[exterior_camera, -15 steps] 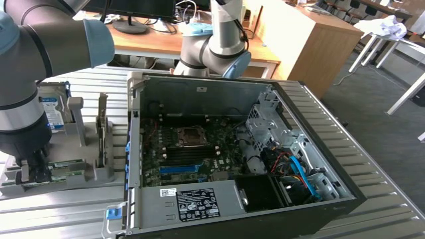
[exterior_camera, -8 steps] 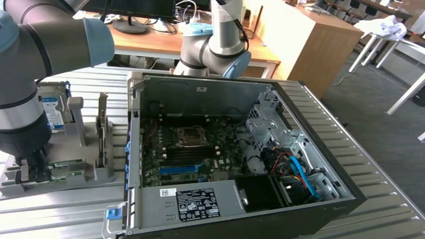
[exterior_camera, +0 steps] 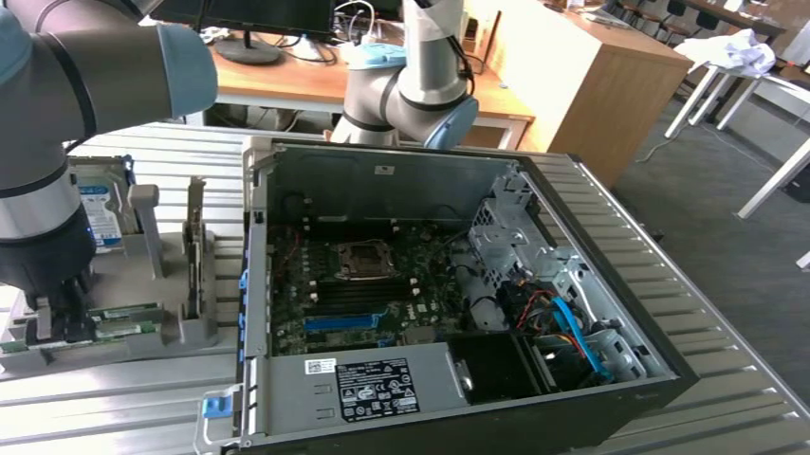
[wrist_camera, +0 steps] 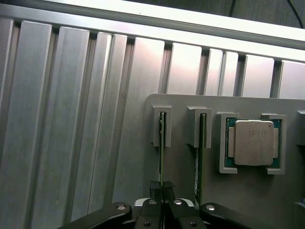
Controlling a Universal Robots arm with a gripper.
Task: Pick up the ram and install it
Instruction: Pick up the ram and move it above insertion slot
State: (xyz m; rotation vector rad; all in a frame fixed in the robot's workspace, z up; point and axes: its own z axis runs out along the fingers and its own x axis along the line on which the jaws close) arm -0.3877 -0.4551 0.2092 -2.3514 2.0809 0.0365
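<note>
At the grey holder [wrist_camera: 238, 200] on the ribbed metal table [wrist_camera: 71, 119], the ram [wrist_camera: 161, 143] is being gripped along its thin edge by the gripper [wrist_camera: 162, 188], whose jaws are being pressed shut against it. The ram is being carried on edge in 1 of 2 neighbouring slots. A second memory stick [wrist_camera: 198, 157] is being carried in the other slot, just beside it, and a square silver processor [wrist_camera: 254, 142] is being cradled in the adjoining recess. At the exterior view's left, the holder is being flanked by an open computer case [exterior_camera: 379, 185], its motherboard [exterior_camera: 367, 294] being exposed.
</note>
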